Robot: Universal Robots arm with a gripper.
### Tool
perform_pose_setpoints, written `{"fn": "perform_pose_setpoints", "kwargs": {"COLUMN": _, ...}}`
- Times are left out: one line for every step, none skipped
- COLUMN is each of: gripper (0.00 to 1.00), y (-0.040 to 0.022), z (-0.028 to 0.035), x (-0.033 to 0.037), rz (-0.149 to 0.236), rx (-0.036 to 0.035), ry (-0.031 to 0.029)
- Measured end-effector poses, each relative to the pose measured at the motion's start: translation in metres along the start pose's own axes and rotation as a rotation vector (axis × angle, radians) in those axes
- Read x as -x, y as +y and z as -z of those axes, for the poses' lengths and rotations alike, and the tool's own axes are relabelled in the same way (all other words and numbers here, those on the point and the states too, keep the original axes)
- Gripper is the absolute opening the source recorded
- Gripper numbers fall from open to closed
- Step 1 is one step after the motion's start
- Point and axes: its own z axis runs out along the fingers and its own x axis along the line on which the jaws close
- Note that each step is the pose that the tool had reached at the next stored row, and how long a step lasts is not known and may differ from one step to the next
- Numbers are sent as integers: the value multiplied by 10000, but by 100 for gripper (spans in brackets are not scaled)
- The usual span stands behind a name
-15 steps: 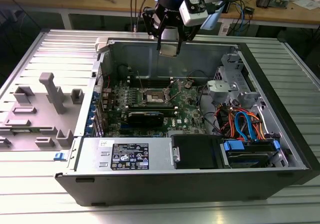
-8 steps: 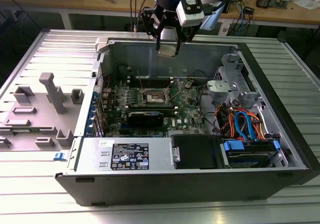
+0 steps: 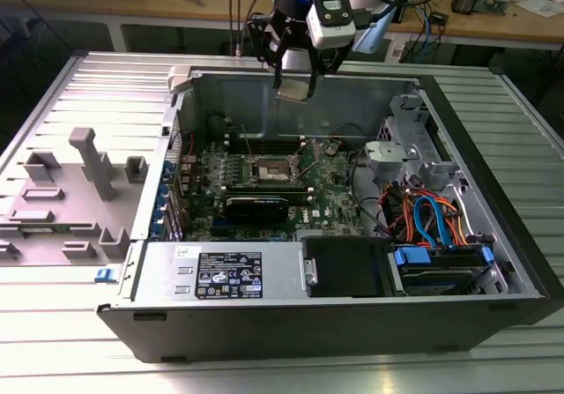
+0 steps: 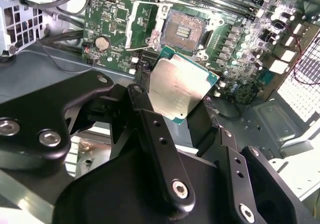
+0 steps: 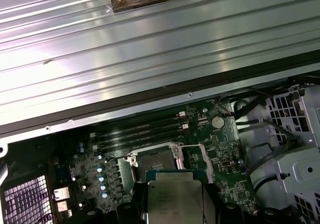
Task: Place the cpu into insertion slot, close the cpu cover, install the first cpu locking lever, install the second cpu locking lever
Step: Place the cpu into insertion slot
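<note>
My gripper (image 3: 293, 84) hangs above the back wall of the open computer case, shut on the cpu (image 3: 293, 89), a flat square chip with a silvery top. In both wrist views the cpu (image 4: 180, 91) (image 5: 175, 200) sits pinched between the black fingers (image 4: 150, 119), held in the air well above the board. The insertion slot (image 3: 269, 172) (image 4: 182, 31) (image 5: 155, 160) lies below on the green motherboard, its dark centre bare. The cpu cover (image 4: 142, 26) (image 5: 195, 157) is folded open beside the slot.
Long black memory slots (image 5: 140, 134) run beside the socket, and a round coin battery (image 4: 102, 43) is nearby. A black card (image 3: 256, 204), the power supply (image 3: 220, 275) and a drive cage with blue and orange cables (image 3: 432, 218) crowd the case. Grey fixtures (image 3: 88, 169) stand at the exterior view's left.
</note>
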Motion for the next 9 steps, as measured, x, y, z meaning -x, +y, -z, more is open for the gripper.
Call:
{"fn": "perform_pose_setpoints", "kwargs": {"gripper": 54, "y": 0, "z": -3, "x": 0, "rz": -65, "rx": 0, "ry": -4}}
{"fn": "perform_pose_setpoints", "kwargs": {"gripper": 54, "y": -1, "z": -4, "x": 0, "rz": -107, "rx": 0, "ry": -7}}
{"fn": "perform_pose_setpoints", "kwargs": {"gripper": 54, "y": -1, "z": -7, "x": -1, "rz": -161, "rx": 1, "ry": -10}}
{"fn": "perform_pose_setpoints", "kwargs": {"gripper": 54, "y": -2, "z": -8, "x": -3, "rz": -199, "rx": 2, "ry": -13}}
{"fn": "perform_pose_setpoints", "kwargs": {"gripper": 54, "y": -2, "z": -10, "x": -4, "rz": -241, "rx": 3, "ry": -16}}
{"fn": "perform_pose_setpoints", "kwargs": {"gripper": 54, "y": -3, "z": -10, "x": -5, "rz": -283, "rx": 3, "ry": -18}}
{"fn": "perform_pose_setpoints", "kwargs": {"gripper": 54, "y": -4, "z": -12, "x": -7, "rz": -335, "rx": 5, "ry": -22}}
{"fn": "perform_pose_setpoints", "kwargs": {"gripper": 54, "y": -4, "z": -13, "x": -9, "rz": -385, "rx": 5, "ry": -25}}
{"fn": "perform_pose_setpoints", "kwargs": {"gripper": 54, "y": -5, "z": -14, "x": -10, "rz": -423, "rx": 6, "ry": -27}}
